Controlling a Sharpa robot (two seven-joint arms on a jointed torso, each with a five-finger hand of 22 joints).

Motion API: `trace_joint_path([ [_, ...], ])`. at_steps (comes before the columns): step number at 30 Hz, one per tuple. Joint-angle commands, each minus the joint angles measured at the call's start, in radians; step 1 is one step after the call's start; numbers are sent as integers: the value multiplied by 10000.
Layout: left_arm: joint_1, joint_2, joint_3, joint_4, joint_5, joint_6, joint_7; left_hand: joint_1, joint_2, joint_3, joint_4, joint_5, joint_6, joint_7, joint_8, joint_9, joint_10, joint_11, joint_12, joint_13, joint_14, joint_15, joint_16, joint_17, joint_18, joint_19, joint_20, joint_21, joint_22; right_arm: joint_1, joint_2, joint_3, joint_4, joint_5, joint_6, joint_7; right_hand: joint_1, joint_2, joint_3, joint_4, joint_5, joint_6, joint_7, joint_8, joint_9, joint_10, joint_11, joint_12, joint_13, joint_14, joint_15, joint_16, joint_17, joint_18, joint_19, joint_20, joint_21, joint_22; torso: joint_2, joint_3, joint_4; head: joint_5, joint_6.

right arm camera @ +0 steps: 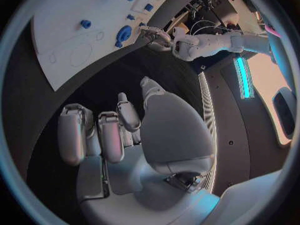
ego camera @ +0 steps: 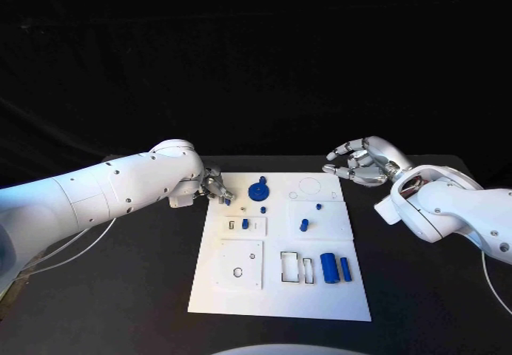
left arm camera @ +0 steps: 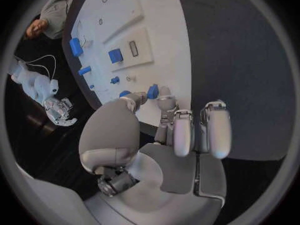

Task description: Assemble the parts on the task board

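So here's where we're at: the board (ego camera: 280, 296) sits in the middle of the counter (ego camera: 427, 296), and most of the blue parts are on it. The big disc (ego camera: 260, 191) is near the far edge, a couple of small pegs (ego camera: 304, 224) sit mid-board, and two cylinders (ego camera: 330, 267) lie by the near right corner.

The left robot hand (ego camera: 217, 189) is at the board's far left edge, and in the left wrist view we see a small blue part (left arm camera: 152, 91) right at its fingertips (left arm camera: 164, 92). It looks pinched, but honestly we can't tell if it's actually gripped or just touched. The right robot hand (ego camera: 362, 163) hovers past the far right corner, fingers curled loosely apart, holding nothing.

What could go wrong, as we see it:
- That fingertip hold looks skimpy. If the part is only nipped at its edge, it could twist or pop out on the way to its slot.
- The hand is just beside the disc, so a sloppy move could nudge it.
- The board doesn't look clamped down. A push at its edge might slide it and throw off every slot position.
- The cylinders could roll if the board gets bumped.
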Motion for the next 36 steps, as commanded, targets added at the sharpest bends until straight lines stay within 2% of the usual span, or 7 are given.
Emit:
trace_joint_path([
  [1,-3,27,4,28,241,-78,152,418,137,140,-71,-33,88,11,-63,-17,-37,25,3,-12,887,47,65,2154,1,38,76,67,27,-6,10,0,5,-111,83,40,-95,42,-36,-22,41,-58,22,36,-12,-18,-10,-16,9,627,-84,-54,927,150,-80,-17,-37,1198,-10,6,-3,0,-16],
  [6,-3,23,4,33,584,-244,279,1173,334,376,-290,-14,67,-21,-83,-17,-74,-6,-19,-66,886,21,65,2154,9,18,60,43,-6,-6,13,0,-3,-116,91,27,-91,51,-31,-25,54,-57,21,41,-12,-19,-11,-17,7,627,-85,-56,924,152,-84,-18,-45,1193,-7,6,6,-15,-27],
  [9,-2,17,4,28,895,-400,373,2088,603,849,-761,-43,-11,-59,-69,19,-112,-45,-57,-124,888,-17,69,2164,13,6,34,32,-14,-6,14,0,-6,-119,95,22,-91,51,-31,-25,54,-57,21,41,-12,-19,-11,-17,7,627,-85,-56,924,152,-84,-18,-45,1193,-5,9,6,-14,-37],
  [12,-1,4,4,31,1190,-540,442,2575,762,1305,-1035,-330,-107,6,-22,88,-119,-3,-86,-174,889,12,72,2169,12,-1,38,27,-12,-6,16,0,-15,-123,106,13,-82,62,-23,-31,81,-58,20,50,-14,-18,-13,-15,7,624,-86,-62,912,152,-83,-19,-47,1194,-4,10,5,-6,-45],
  [14,0,-22,5,49,1451,-605,446,2760,821,1646,-1154,-875,-161,30,4,128,-135,24,-116,-216,889,37,72,2170,8,2,57,33,7,-6,19,0,-22,-126,115,8,-75,68,-17,-35,105,-58,19,57,-15,-22,-15,-18,2,622,-87,-66,904,156,-90,-20,-60,1185,-5,8,5,-2,-52],
  [23,1,-381,30,421,2549,-664,245,2673,712,2221,-1176,-1236,-157,48,186,269,-10,41,66,-71,874,68,43,2112,11,-6,106,30,12,-6,10,0,-40,-137,132,-7,-75,68,-17,-35,105,-58,19,57,-15,-22,-15,-18,2,622,-87,-66,904,156,-90,-20,-60,1185,-16,11,7,0,-53],
  [36,-135,-1502,12,2186,2441,-1524,300,2523,551,2507,-1208,-1243,-114,8,353,362,174,8,330,174,869,43,32,2088,10,3,92,38,33,-7,-35,-1,-42,-138,142,-18,-72,68,-16,-37,129,-58,18,64,-16,-27,-16,-22,-5,619,-88,-73,890,159,-98,-21,-75,1176,-34,2,44,20,-83],
])
